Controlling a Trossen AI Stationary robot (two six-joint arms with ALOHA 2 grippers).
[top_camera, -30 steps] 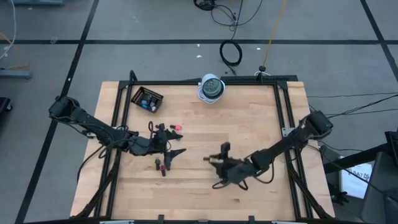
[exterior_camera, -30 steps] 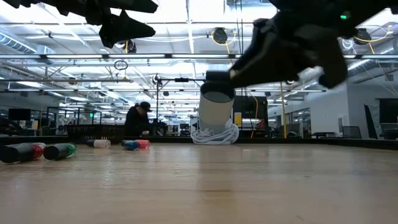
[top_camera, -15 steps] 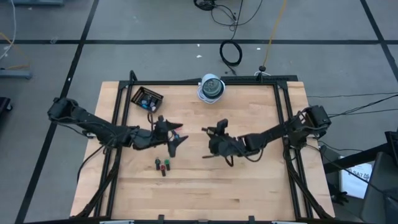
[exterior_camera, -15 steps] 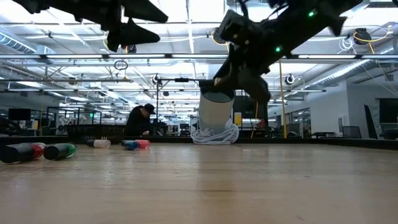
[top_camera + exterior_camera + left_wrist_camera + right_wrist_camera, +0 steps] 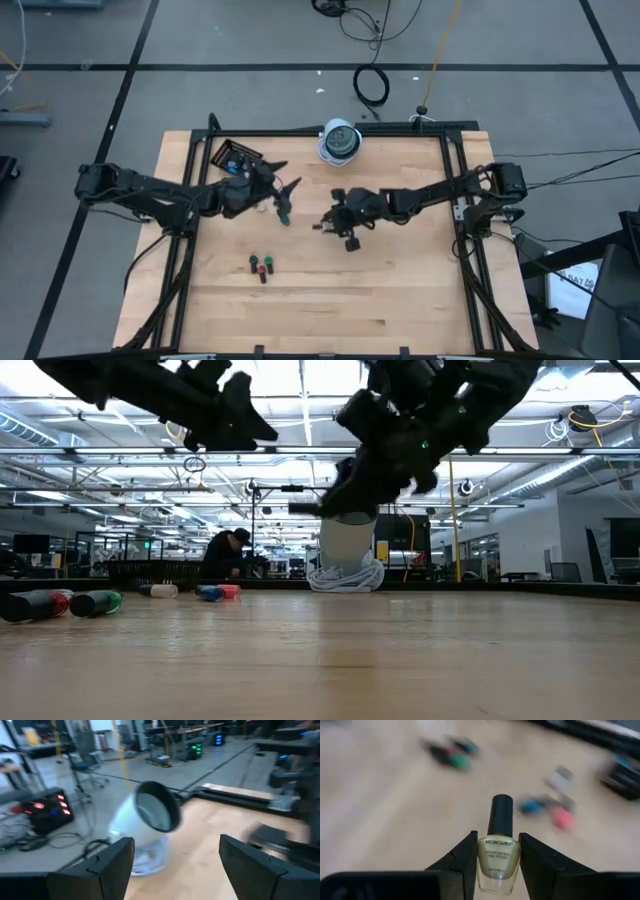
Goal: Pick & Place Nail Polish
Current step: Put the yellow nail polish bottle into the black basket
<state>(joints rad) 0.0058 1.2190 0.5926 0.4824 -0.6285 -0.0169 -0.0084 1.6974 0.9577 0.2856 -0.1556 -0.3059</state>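
**Stock on the tabletop, one yellow bottle in my right jaws**

High view. My left gripper (image 5: 283,197) hangs over the rear left of the tabletop (image 5: 400,290), jaws spread wide and empty, just beside the small black tray (image 5: 237,159) at the back edge. My right gripper (image 5: 322,220) sits near the middle, pointing toward the left one; what it carries is too small to make out here. Three bottles (image 5: 260,266), one red, one green and one dark teal, lie together toward the front, well apart from both grippers. A white domed lamp (image 5: 340,141) stands at the rear edge. The tray's contents are mostly hidden by my left arm.

Low view. Both arms show as dark shapes overhead, cut off by the upper edge. A red bottle (image 5: 30,604) and a green bottle (image 5: 96,602) lie on their sides at far left. Farther back lie a pale bottle (image 5: 158,591), a blue bottle (image 5: 209,593) and a pink bottle (image 5: 229,591). The lamp stands behind. A person (image 5: 222,554) sits in the room beyond.

Left wrist view. My two fingers (image 5: 110,865) stand wide apart with nothing between them. The lamp lies ahead, blurred.

Right wrist view. My jaws are closed on the yellow nail polish bottle (image 5: 498,864), dark cap pointing away. Beyond it, blurred, lie the red, green and dark teal trio, the blue and pink bottles and a pale one.
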